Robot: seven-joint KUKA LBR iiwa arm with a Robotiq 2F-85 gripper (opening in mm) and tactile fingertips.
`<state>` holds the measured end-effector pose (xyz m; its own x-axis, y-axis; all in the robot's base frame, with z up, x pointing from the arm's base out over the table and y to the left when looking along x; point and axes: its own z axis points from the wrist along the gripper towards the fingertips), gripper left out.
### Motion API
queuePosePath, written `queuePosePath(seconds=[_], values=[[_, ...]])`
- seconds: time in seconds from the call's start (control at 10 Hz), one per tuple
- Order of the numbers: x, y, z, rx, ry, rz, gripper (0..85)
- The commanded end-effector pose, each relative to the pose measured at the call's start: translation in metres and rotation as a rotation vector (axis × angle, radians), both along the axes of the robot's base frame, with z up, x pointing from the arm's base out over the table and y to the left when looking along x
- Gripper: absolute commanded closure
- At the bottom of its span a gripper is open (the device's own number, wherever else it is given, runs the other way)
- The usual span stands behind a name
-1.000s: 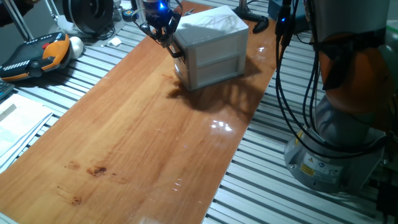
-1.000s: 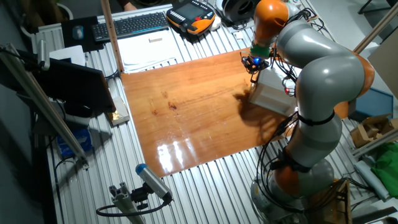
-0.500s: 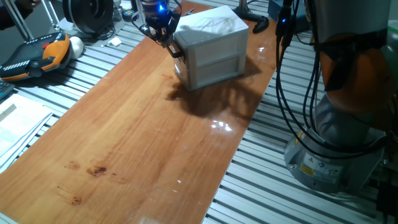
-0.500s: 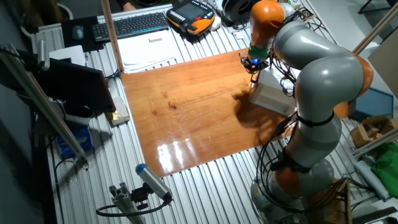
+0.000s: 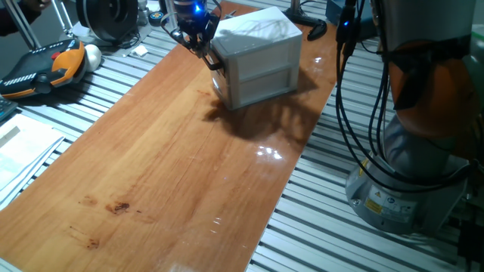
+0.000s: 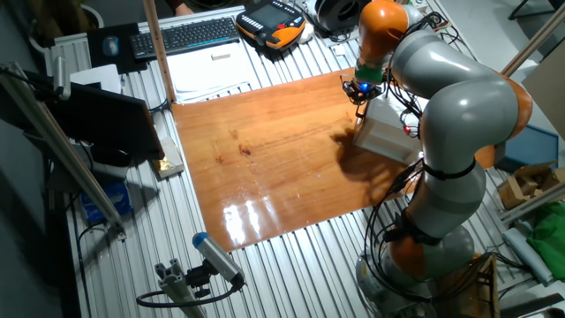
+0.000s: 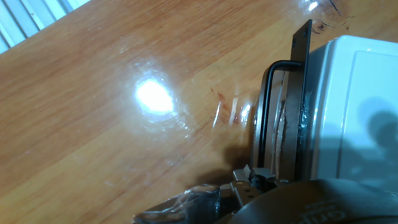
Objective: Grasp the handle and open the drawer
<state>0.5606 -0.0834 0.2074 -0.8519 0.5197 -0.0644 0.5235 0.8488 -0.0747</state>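
The white housing [image 5: 261, 45] stands at the far end of the wooden board [image 5: 151, 166]. The drawer sits pushed into it; in the hand view only its narrow front [image 7: 287, 127] shows, next to the housing [image 7: 354, 93]. The black U-shaped handle [image 7: 266, 106] stands out from that front. In one fixed view it is a small dark bar [image 5: 215, 65] on the box's left face. My gripper [image 5: 203, 47] hangs right at this handle, also in the other fixed view [image 6: 360, 99]. In the hand view the handle runs down to the gripper [image 7: 249, 183]. Whether the fingers close on it is not visible.
An orange teach pendant [image 5: 45, 64] lies left of the board on the slatted table; it also shows in the other fixed view [image 6: 274, 26]. A keyboard [image 6: 190, 35] and papers [image 5: 23, 151] lie beyond the board's edge. The arm's base [image 5: 408, 174] and black cables [image 5: 348, 91] stand at the right.
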Motion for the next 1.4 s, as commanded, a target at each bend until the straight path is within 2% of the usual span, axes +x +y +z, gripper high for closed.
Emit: queuePosePath(seconds=[0.0,0.2,0.4,0.6,1.0,1.3], values=[[0.0001,-0.0001,0.0,0.003,0.0,-0.002,84.3],[0.0001,-0.0001,0.0,-0.007,-0.003,0.004,84.3],[0.0001,-0.0001,0.0,-0.008,0.012,0.009,84.3],[0.0001,-0.0001,0.0,0.001,0.005,0.006,84.3],[0.0001,-0.0001,0.0,0.009,0.026,-0.07,84.3],[0.0001,-0.0001,0.0,0.01,0.018,-0.066,84.3]])
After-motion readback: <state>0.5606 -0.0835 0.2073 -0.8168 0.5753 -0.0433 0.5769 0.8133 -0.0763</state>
